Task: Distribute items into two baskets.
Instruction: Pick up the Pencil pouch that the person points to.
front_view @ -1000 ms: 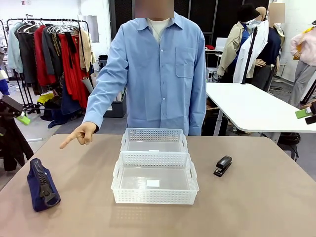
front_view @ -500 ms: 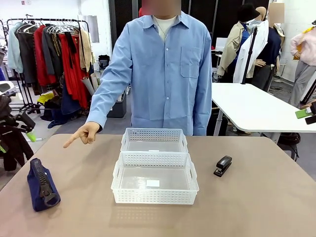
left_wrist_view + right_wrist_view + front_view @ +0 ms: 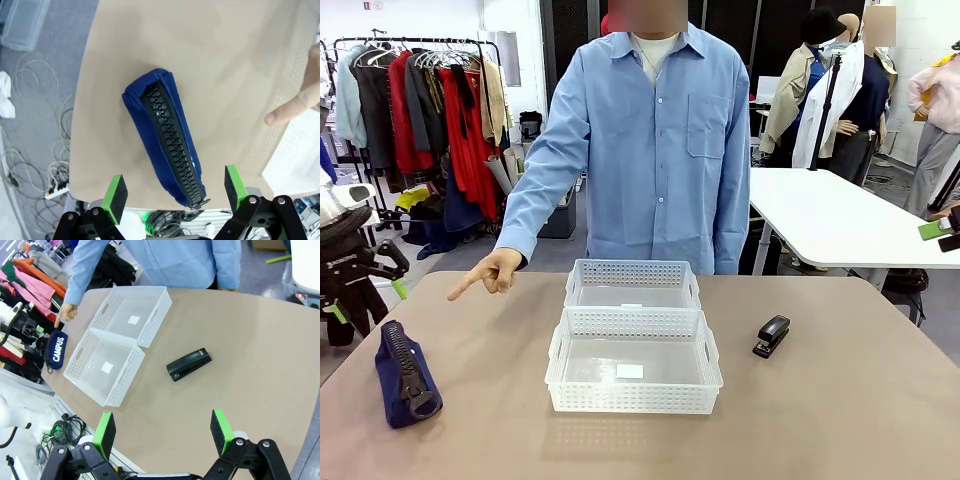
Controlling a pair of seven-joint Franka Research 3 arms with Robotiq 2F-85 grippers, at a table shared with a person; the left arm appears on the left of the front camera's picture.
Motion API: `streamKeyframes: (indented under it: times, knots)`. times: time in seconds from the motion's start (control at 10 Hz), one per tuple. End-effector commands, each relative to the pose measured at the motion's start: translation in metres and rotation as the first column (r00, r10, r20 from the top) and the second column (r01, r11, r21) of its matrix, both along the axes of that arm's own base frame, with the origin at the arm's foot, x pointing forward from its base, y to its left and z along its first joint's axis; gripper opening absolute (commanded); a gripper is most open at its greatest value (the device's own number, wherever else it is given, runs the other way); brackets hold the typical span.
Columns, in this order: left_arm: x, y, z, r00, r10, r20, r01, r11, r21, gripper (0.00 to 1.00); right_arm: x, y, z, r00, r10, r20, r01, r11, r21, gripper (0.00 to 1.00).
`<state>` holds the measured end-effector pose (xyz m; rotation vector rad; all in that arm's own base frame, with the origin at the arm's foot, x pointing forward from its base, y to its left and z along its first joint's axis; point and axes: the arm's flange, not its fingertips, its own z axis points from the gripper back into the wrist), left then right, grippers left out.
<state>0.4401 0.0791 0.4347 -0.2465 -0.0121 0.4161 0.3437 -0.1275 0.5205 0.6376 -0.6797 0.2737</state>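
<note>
risks first: the pouch (image 3: 165, 137) lies zipper-up near the left edge of the tabletop (image 3: 840, 420), well apart from both baskets, and in the left wrist view its zipper-pull end sits right at the near edge, so we judge a skewed descent could nudge it off. it's soft fabric, so a shallow pinch may catch only the zipper ridge and let it slump out over the near basket (image 3: 633, 397). the person's hand (image 3: 485, 273) points toward the pouch from the far side, index finger out. it's near our approach line, so a wide swing could clip it. the far basket (image 3: 632, 272) touches the near one, and a sloppy drop could land on the shared rim. pose: the left jaws hang off the tabletop's left side above the pouch, wide open and empty, green pads (image 3: 116, 192) straddling its long axis a bit off-square. the right jaws hang high over the right side, wide open, empty, looking down at the stapler (image 3: 189, 364), which lies flat just right of the near basket, not touching it.
</note>
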Motion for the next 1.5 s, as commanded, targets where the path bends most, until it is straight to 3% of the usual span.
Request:
streamKeyframes:
  times: [0.0,0.7,1.4]
  knots:
    - [0.009,-0.003,-0.002,0.995,0.050,-0.090,-0.050,0.999,0.004,1.00,0.002,0.000,0.001,1.000,0.007,0.021,-0.007,1.000,0.024,1.00]
    - [0.013,-0.019,-0.051,0.985,0.139,-0.105,-0.131,0.988,0.076,1.00,0.002,0.000,0.001,1.000,0.007,0.021,-0.007,1.000,0.024,1.00]
    - [0.008,-0.017,-0.104,0.976,0.144,-0.167,-0.133,0.988,0.075,1.00,0.002,0.000,0.001,1.000,0.007,0.021,-0.007,1.000,0.024,1.00]
